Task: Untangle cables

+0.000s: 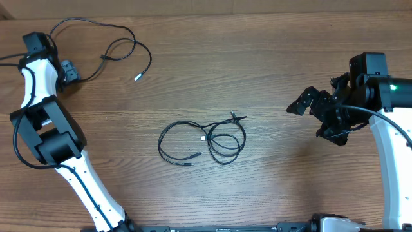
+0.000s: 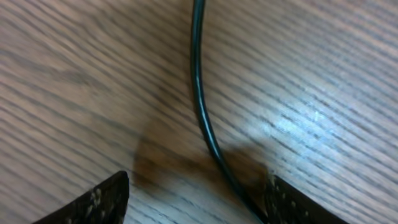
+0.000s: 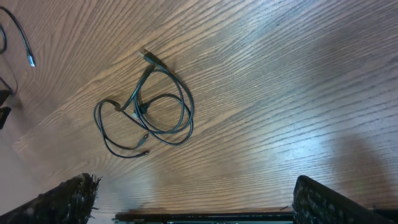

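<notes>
A bundle of thin black cables [image 1: 205, 140] lies looped together in the middle of the table, and it also shows in the right wrist view [image 3: 149, 113]. A separate thin black cable [image 1: 150, 61] with a silver tip lies at the far left. In the left wrist view this cable [image 2: 200, 93] runs down between the fingers, close to the right finger. My left gripper [image 1: 68, 72] [image 2: 199, 202] is open just above the table. My right gripper [image 1: 312, 119] [image 3: 196, 199] is open and empty, well to the right of the bundle.
The wooden table [image 1: 270, 51] fills all views. The left arm's white links [image 1: 58, 161] stretch along the left side. The right arm [image 1: 386, 129] stands at the right edge. The silver tip of the separate cable shows in the right wrist view [image 3: 31, 61].
</notes>
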